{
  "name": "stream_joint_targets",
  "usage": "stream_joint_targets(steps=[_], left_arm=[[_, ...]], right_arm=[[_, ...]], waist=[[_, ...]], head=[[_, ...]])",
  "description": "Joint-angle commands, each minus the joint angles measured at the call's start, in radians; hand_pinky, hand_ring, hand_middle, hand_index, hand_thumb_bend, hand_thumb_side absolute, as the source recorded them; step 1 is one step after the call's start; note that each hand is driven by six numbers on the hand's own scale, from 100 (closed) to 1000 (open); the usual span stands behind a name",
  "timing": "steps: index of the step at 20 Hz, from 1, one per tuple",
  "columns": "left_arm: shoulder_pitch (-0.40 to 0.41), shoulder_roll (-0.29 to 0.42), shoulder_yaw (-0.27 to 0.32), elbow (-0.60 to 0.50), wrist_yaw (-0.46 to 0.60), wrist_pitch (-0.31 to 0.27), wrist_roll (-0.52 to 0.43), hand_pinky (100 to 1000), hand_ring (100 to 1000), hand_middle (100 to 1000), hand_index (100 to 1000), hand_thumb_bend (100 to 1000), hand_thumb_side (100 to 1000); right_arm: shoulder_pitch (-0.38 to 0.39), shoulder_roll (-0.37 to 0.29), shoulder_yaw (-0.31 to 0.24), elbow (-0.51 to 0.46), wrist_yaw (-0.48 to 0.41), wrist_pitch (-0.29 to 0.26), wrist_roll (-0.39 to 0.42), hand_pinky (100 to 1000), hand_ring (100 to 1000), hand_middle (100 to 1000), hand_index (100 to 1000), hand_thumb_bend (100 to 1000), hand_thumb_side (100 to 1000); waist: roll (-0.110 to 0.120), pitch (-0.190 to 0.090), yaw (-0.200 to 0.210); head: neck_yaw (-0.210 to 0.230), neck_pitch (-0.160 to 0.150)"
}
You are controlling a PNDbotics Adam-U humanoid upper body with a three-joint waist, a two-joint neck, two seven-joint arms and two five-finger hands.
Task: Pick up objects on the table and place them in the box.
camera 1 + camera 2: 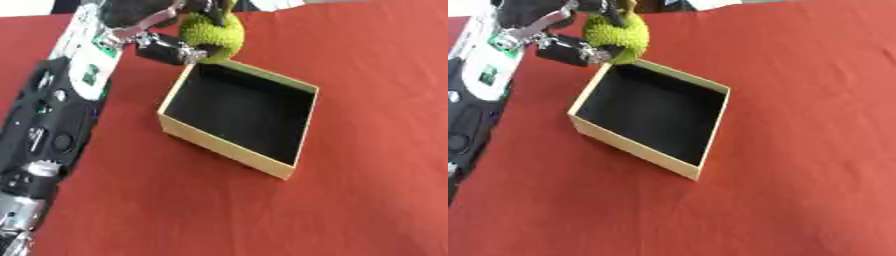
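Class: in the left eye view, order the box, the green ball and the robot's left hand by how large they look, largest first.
1. Box, by far the largest.
2. Left hand.
3. Green ball; the hand wraps part of the ball and both are cut off at the top edge.

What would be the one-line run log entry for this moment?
left hand: shut on green bumpy ball | ball: above far corner of box | box: no objects visible inside | right hand: not in view

Place unclear: only a red-covered table (pixel 367 100) shows, no telling surroundings.
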Motion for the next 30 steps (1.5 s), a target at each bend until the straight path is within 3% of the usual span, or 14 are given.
stream_joint_targets(steps=[1, 4, 5, 6, 17, 21, 24, 30], left_arm=[[0.000, -0.006, -0.009, -0.015, 0.012, -0.017, -0.044, 460, 438, 413, 567, 196, 100], [0.015, -0.023, -0.023, -0.014, 0.022, -0.020, -0.076, 462, 437, 412, 567, 163, 100], [0.020, -0.027, -0.028, -0.015, 0.028, -0.020, -0.087, 463, 438, 410, 568, 326, 100], [0.025, -0.031, -0.033, -0.013, 0.032, -0.020, -0.099, 464, 439, 413, 568, 150, 100], [0.068, -0.054, -0.035, 0.011, 0.024, -0.020, -0.198, 497, 458, 437, 594, 115, 100], [0.078, -0.051, -0.035, 0.002, 0.009, -0.020, -0.229, 585, 530, 512, 687, 207, 100], [0.082, -0.048, -0.027, -0.012, -0.006, -0.020, -0.241, 710, 702, 689, 815, 281, 100], [0.084, -0.042, 0.018, -0.040, -0.015, -0.020, -0.202, 754, 789, 775, 862, 286, 100]], right_arm=[[-0.008, -0.016, -0.013, -0.018, 0.008, -0.001, -0.005, 762, 705, 601, 755, 100, 544], [-0.007, -0.013, -0.013, -0.018, 0.008, 0.000, -0.006, 762, 705, 600, 754, 100, 545], [-0.006, -0.013, -0.013, -0.018, 0.008, 0.001, -0.006, 762, 705, 600, 754, 100, 542], [-0.006, -0.012, -0.013, -0.018, 0.009, 0.000, -0.006, 762, 704, 600, 754, 100, 546], [-0.003, -0.009, -0.014, -0.018, 0.010, 0.000, -0.008, 761, 704, 599, 753, 100, 546], [-0.002, -0.009, -0.014, -0.018, 0.010, 0.000, -0.009, 761, 702, 597, 751, 100, 546], [-0.002, -0.008, -0.014, -0.018, 0.010, 0.001, -0.009, 761, 702, 598, 751, 100, 547], [0.001, -0.008, -0.015, -0.018, 0.010, 0.002, -0.010, 760, 702, 597, 751, 100, 547]], waist=[[-0.006, -0.020, 0.001], [-0.006, -0.017, 0.002], [-0.006, -0.017, 0.002], [-0.006, -0.015, 0.002], [-0.008, -0.009, 0.002], [-0.009, -0.008, 0.003], [-0.010, -0.009, 0.004], [-0.012, -0.011, 0.008]], head=[[-0.009, 0.002], [-0.012, 0.003], [-0.013, 0.003], [-0.014, 0.003], [-0.021, 0.000], [-0.024, 0.000], [-0.025, -0.002], [-0.026, -0.007]])
